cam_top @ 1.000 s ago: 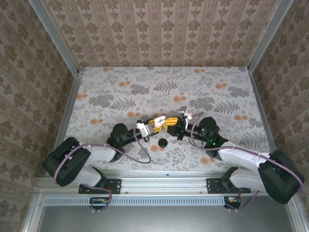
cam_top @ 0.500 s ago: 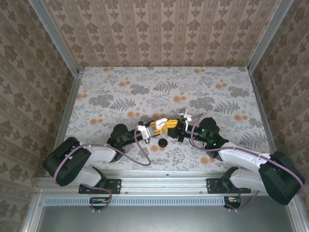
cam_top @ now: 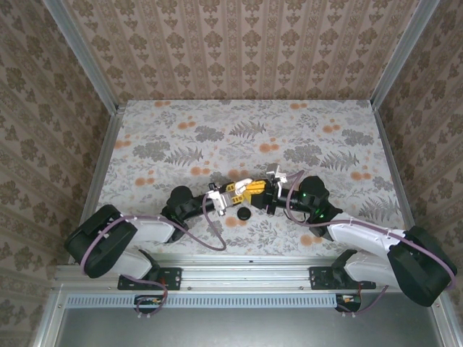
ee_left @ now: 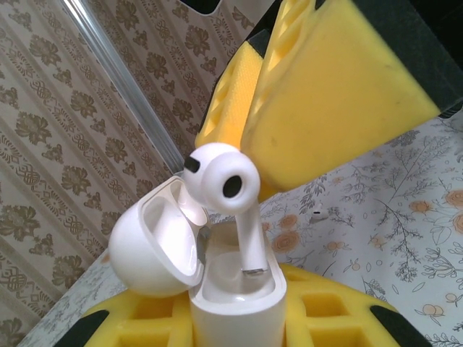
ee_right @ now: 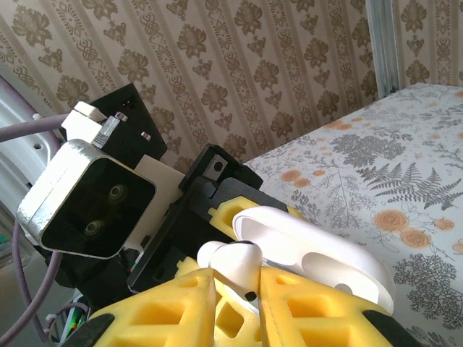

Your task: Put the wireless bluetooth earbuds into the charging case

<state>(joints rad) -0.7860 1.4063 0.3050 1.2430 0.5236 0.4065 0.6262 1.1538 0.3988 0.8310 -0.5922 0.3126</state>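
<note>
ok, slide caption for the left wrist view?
Right pincer holds an earbud stem-down at the open charging case gripped by the left pincer.

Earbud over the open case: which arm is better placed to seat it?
Right, probably. The right gripper pinches the earbud, stem tip in the open charging case that the left gripper holds; it only needs to push in.

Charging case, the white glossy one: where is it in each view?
Top external: white glossy charging case, likely the small white speck just below picture centre.
Left wrist: bottom centre, lid open to the left.
Right wrist: lower centre-right, lid open.
Shared landmark: yellow foam pads pinching the white plastic earbud.
</note>
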